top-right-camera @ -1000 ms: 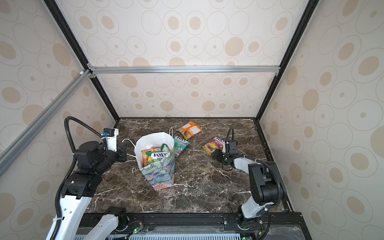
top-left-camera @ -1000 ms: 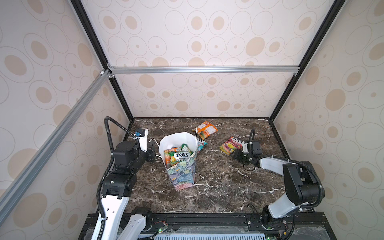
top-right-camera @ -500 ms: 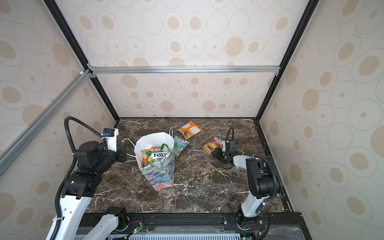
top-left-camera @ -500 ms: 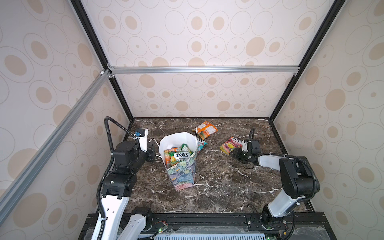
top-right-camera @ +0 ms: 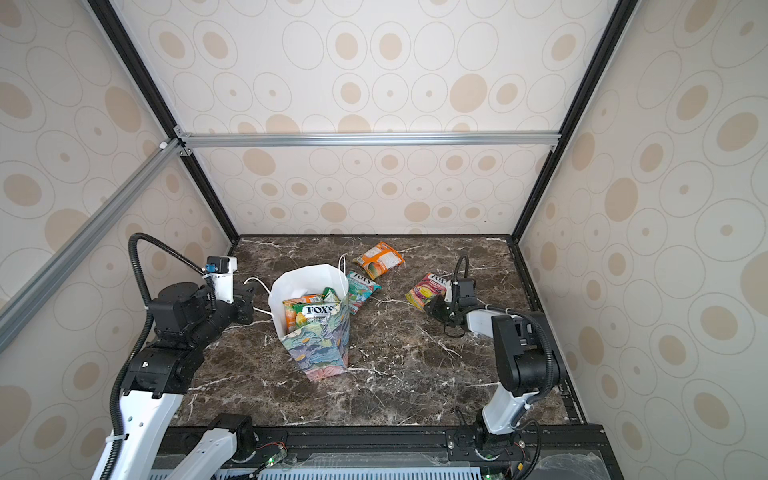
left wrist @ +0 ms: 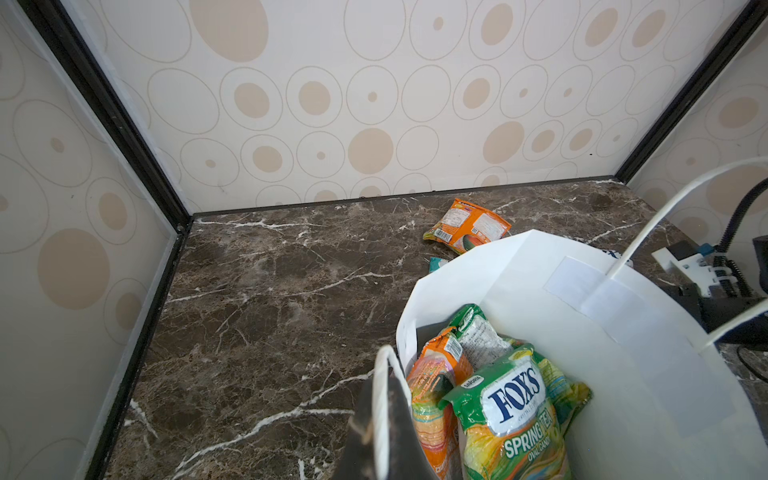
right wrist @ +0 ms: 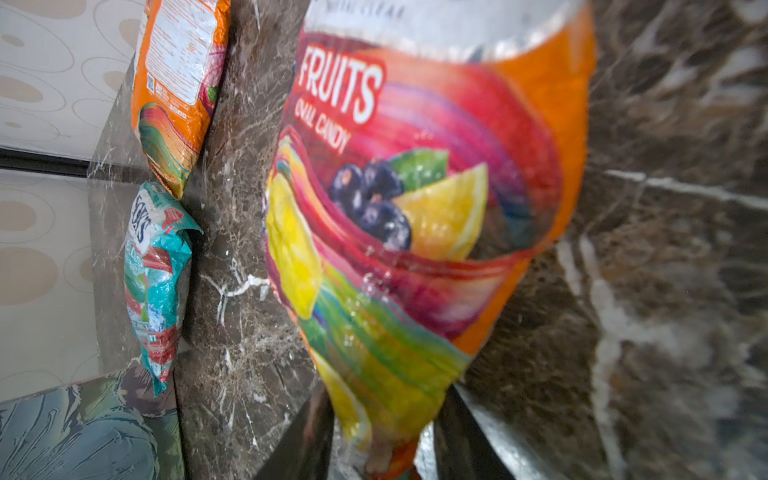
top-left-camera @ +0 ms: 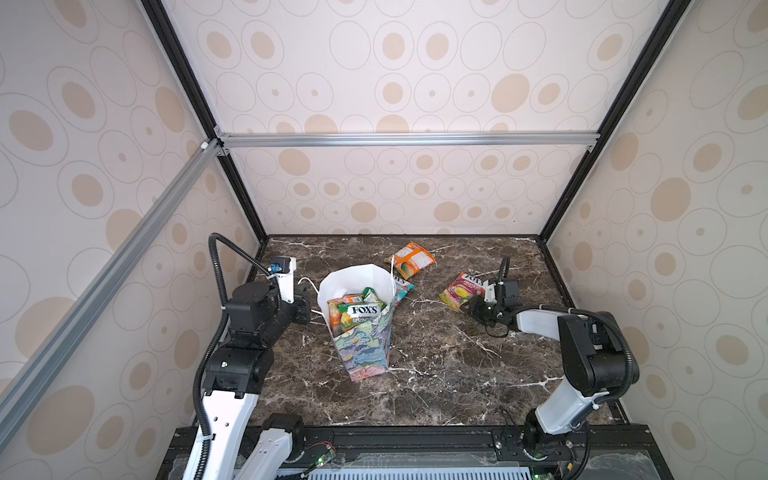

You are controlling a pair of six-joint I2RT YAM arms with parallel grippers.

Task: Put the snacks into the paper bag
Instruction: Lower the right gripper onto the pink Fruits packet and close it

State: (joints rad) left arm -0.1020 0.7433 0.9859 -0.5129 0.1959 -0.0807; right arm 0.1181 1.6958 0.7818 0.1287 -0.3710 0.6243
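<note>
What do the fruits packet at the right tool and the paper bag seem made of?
The fruits packet: likely thin plastic film, glossy; glare streaks and crinkles across its print. The paper bag: stiff paper, matte white inside, holding sharp folds; outside finish unclear.

paper bag (top-left-camera: pixel 365 353) done in pastel blue-green-pink floral outside, white inside. orange packet (top-left-camera: pixel 411 261), teal packet (top-right-camera: pixel 360 291), red-yellow packet (top-left-camera: pixel 462 291), green packet (top-left-camera: pixel 360 314) spotted. desk (top-left-camera: pixel 436 365) brown marble, white-veined.

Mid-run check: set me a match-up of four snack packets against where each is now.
Things: 1 green Spring Tea packet; 2 loose orange packet; 3 teal packet; 4 Fruits packet.
Places: A corner in the right gripper; B inside the paper bag; C on the table nearest the back wall; D on the table beside the bag.
Pairs: 1-B, 2-C, 3-D, 4-A.
</note>
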